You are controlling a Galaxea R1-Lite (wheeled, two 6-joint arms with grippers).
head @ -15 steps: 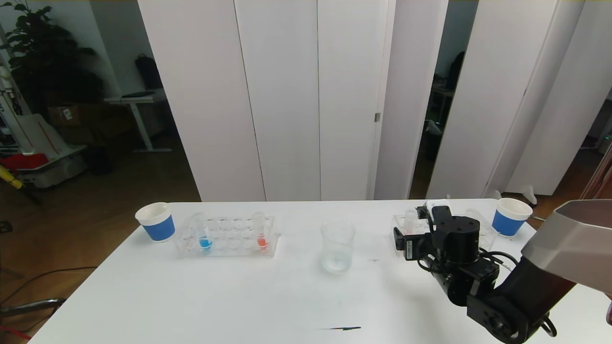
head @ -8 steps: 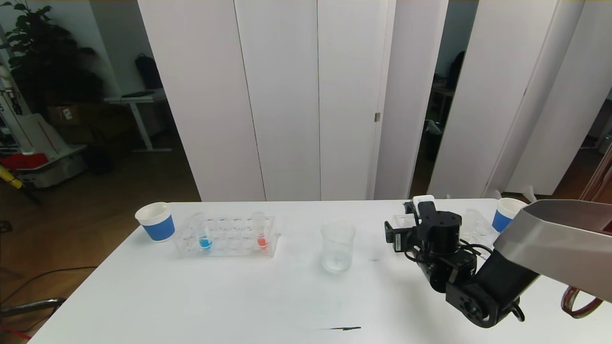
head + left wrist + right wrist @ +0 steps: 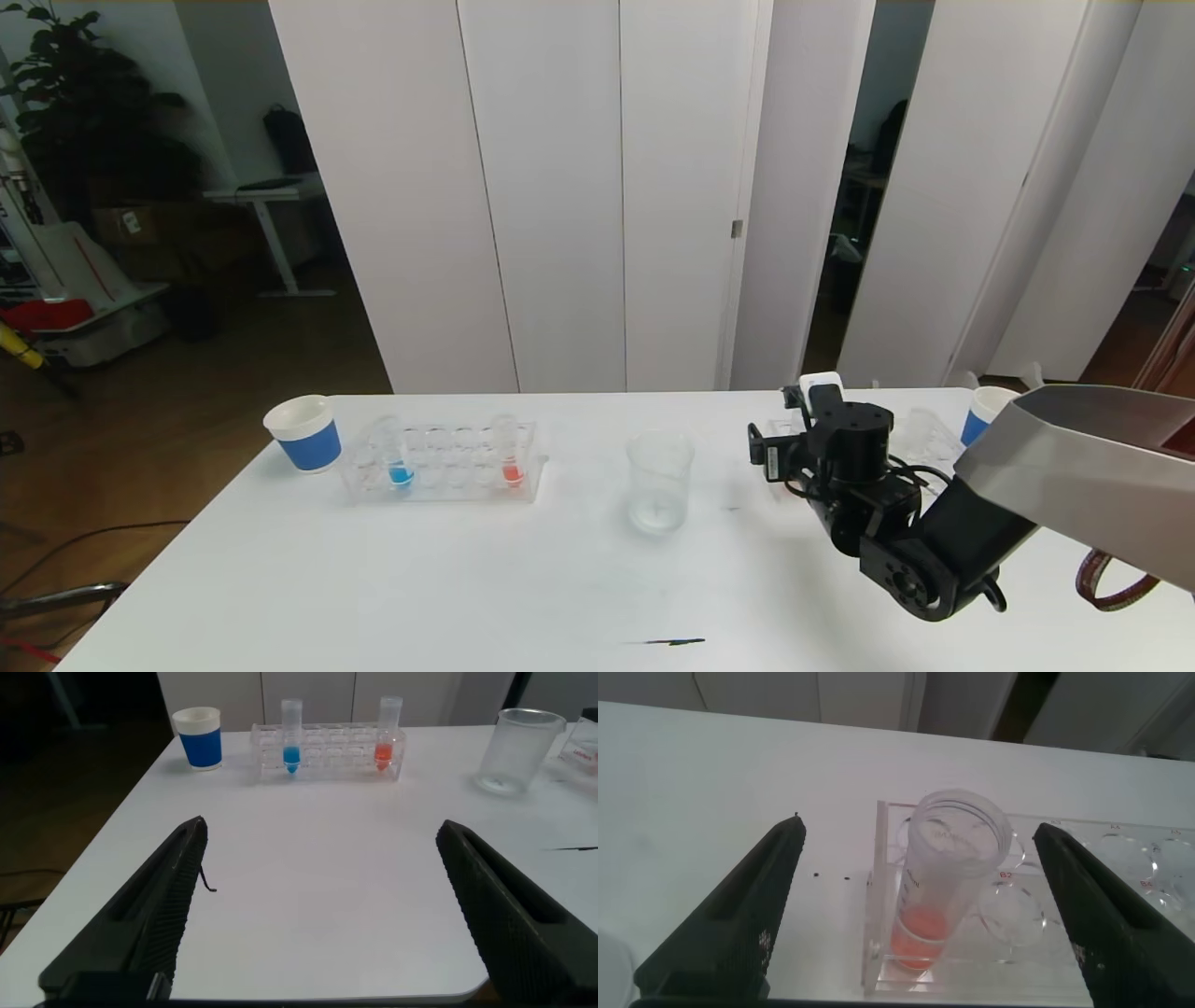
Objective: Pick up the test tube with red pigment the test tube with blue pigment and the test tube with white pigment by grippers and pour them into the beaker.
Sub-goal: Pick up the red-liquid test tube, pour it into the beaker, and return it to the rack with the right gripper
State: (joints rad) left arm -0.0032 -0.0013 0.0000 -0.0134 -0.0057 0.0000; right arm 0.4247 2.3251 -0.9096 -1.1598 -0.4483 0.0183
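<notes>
Black jaws of my right gripper [image 3: 920, 910] stand wide, straddling an upright red-orange tube [image 3: 945, 889] in its clear rack [image 3: 878, 896], long axis vertical, dead ahead. Beyond, toward my left, the beaker [image 3: 659, 481] waits; my left gripper [image 3: 322, 910], also wide, hangs parked near the table's front edge.

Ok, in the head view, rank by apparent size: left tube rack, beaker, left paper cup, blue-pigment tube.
1. Left tube rack, clearly widest.
2. Beaker and left paper cup: look alike, not ranked; the beaker sits slightly nearer the camera.
3. Test tube with blue pigment, smallest.
</notes>
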